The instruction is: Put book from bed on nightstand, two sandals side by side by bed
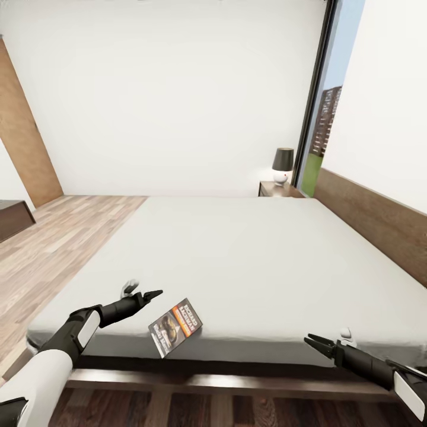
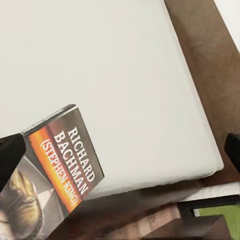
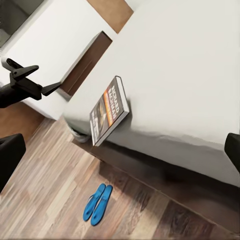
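Observation:
The book [image 1: 175, 327] lies face up at the near edge of the bed [image 1: 237, 255], one corner hanging over the mattress side; it is also in the right wrist view, book [image 3: 109, 110]. My left gripper [image 1: 153, 294] hovers open just left of the book, apart from it. My right gripper [image 1: 314, 343] is open, low beside the bed's near edge and well right of the book. Two blue sandals [image 3: 97, 202] lie close together on the floor below the book. The nightstand [image 1: 274, 189] stands at the bed's far corner.
A dark-shaded lamp [image 1: 283, 165] stands on the nightstand beside a tall window [image 1: 323, 118]. The headboard [image 1: 379, 222] runs along the bed's right side. Wood-plank floor [image 1: 53, 243] lies left of the bed, with a low dark cabinet [image 1: 13, 218] and a tan door [image 1: 24, 136] beyond.

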You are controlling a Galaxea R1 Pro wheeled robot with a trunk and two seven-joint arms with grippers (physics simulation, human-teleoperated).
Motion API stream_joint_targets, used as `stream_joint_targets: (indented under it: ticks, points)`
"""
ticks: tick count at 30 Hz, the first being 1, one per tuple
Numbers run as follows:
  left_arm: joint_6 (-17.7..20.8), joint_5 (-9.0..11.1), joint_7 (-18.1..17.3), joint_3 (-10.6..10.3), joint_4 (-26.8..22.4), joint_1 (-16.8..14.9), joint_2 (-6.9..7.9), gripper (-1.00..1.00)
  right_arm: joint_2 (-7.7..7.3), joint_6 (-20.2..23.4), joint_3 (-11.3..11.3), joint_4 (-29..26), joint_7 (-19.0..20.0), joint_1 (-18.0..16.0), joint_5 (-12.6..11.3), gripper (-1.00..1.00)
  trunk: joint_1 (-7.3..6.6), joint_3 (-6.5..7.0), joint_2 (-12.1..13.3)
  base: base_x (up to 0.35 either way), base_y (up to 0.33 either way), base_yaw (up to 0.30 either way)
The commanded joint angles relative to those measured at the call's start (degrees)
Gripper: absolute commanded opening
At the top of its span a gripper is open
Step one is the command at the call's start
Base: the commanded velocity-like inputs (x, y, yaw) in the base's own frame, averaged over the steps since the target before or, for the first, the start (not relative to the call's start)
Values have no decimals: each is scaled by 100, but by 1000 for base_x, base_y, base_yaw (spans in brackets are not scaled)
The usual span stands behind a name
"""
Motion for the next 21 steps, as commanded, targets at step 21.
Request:
stream_joint_targets:
  ticks: [21]
  points:
    - [43,24,-18,11,2,-4,-1,100,-7,56,37,1,8,-5,-59,100,-4,-5,-3,-117,64,0]
